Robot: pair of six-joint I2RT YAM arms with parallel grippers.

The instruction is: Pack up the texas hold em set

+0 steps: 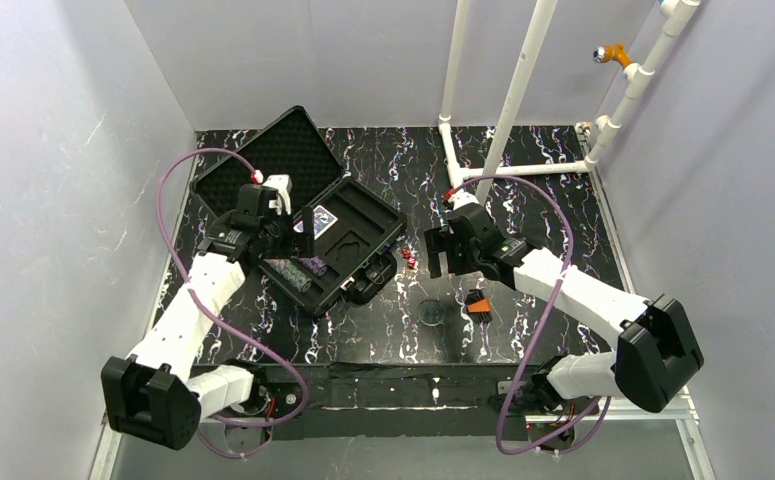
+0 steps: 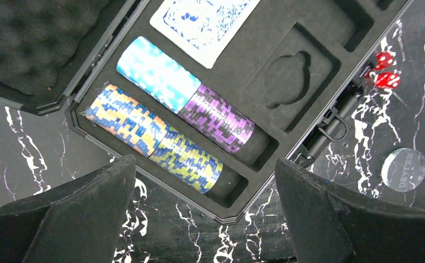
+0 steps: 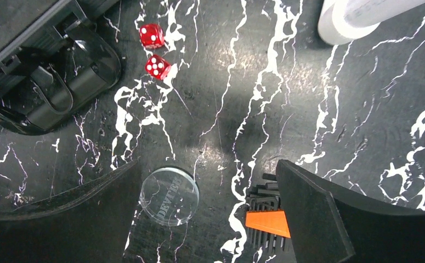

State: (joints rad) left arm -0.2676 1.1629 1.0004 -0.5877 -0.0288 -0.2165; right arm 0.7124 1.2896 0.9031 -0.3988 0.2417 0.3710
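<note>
The black hard case (image 1: 358, 235) lies open at the left, its foam lid (image 1: 278, 150) tilted back. In the left wrist view its moulded tray (image 2: 287, 71) holds a teal chip roll (image 2: 156, 73), a purple roll (image 2: 216, 117), a blue-orange roll (image 2: 126, 118) and a blue-yellow roll (image 2: 187, 160), plus the blue-backed card deck (image 2: 203, 23). The clear round disc (image 3: 169, 195) (image 1: 431, 312) lies on the table outside the case. My left gripper (image 2: 205, 219) is open above the case's near corner. My right gripper (image 3: 209, 219) is open above the disc and the table.
Two red dice (image 3: 154, 50) (image 1: 407, 259) lie by the case handle (image 3: 62, 93). A small orange-and-black hex key set (image 3: 267, 222) (image 1: 478, 303) lies right of the disc. A white pipe frame (image 1: 508, 110) stands at the back right.
</note>
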